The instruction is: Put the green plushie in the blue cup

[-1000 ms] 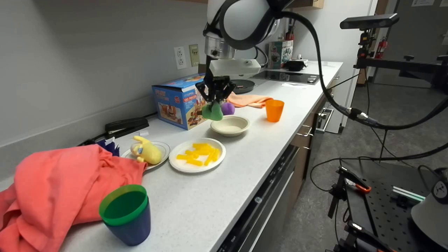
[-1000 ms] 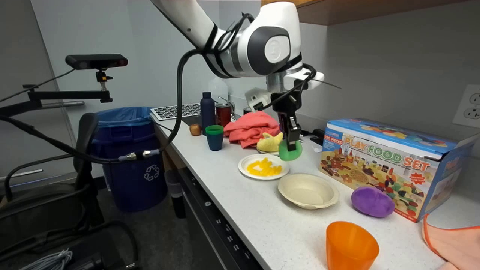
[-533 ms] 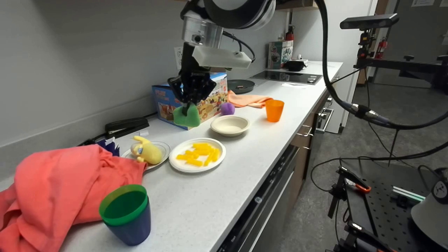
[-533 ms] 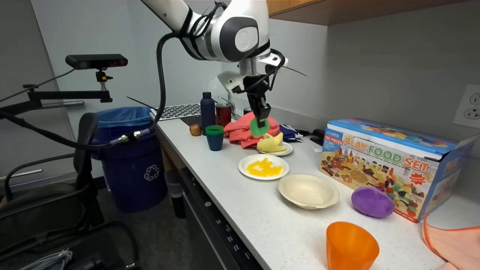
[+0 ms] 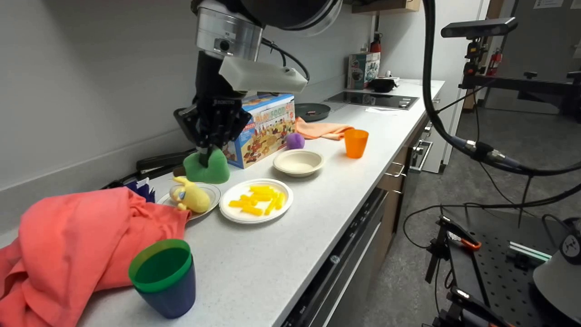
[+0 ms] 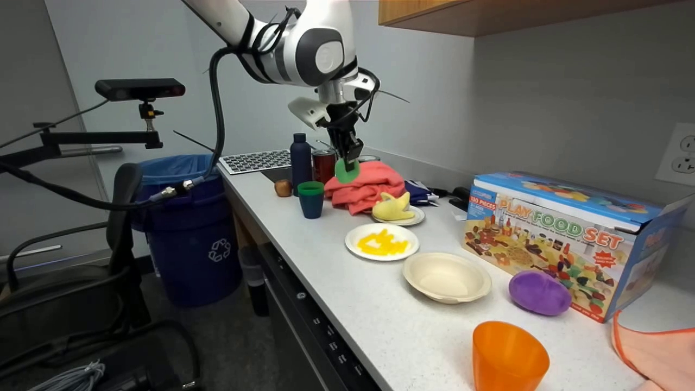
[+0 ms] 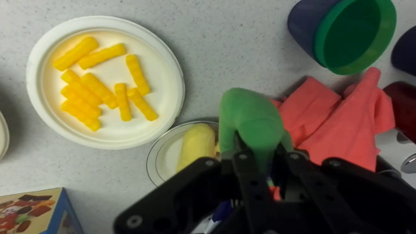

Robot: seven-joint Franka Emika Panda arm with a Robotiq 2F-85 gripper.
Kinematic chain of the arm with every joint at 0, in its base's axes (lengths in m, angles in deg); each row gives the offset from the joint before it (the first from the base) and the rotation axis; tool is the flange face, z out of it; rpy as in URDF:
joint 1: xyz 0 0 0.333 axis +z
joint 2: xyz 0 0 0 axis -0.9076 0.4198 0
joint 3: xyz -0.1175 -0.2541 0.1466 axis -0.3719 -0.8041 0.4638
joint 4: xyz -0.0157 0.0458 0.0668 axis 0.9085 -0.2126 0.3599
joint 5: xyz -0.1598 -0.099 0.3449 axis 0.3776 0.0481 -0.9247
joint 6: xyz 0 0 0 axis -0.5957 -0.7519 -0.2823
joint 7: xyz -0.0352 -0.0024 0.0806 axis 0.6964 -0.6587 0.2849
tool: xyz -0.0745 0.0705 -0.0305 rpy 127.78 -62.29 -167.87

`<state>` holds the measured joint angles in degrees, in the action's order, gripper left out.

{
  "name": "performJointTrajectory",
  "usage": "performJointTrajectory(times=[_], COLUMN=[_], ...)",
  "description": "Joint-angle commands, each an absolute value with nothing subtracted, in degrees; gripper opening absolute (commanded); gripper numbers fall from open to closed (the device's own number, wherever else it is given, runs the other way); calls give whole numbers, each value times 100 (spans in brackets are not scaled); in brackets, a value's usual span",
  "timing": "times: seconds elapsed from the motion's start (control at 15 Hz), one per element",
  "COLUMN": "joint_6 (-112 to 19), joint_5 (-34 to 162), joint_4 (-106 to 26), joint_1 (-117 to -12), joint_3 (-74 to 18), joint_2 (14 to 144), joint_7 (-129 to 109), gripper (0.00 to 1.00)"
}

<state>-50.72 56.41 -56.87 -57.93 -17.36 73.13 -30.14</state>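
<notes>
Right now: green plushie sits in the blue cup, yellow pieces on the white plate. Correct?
No: the wrist view shows the green plushie gripped in the hand, outside the blue cup. The yellow pieces are on the white plate.

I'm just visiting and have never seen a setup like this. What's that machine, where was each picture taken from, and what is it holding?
That machine is a robot arm. At its end, the gripper works like a pinching hand; it is closed on a soft green plushie, held in the air.

Two pictures look along the countertop from different spots outside the robot. The wrist view is taken from the arm itself, looking down.

On the counter are a blue cup with a green rim, yellow pieces on a white plate, a pale bowl, an orange cup, a reddish cloth and a toy box. The plushie is meant for the blue cup.
</notes>
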Motion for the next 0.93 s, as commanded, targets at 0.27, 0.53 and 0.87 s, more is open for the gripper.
performJointTrajectory(times=[0.27, 0.53, 0.87], joint_6=[-4892, -4541, -3798], joint_5=[4844, 4265, 4362], joint_4=[-5198, -5035, -4731], joint_1=[-5763, -5883, -5928], joint_3=[-1481, -1386, -1502], joint_2=[7615, 7695, 7824], joint_7=[-2034, -1236, -563], gripper=[4, 4, 4])
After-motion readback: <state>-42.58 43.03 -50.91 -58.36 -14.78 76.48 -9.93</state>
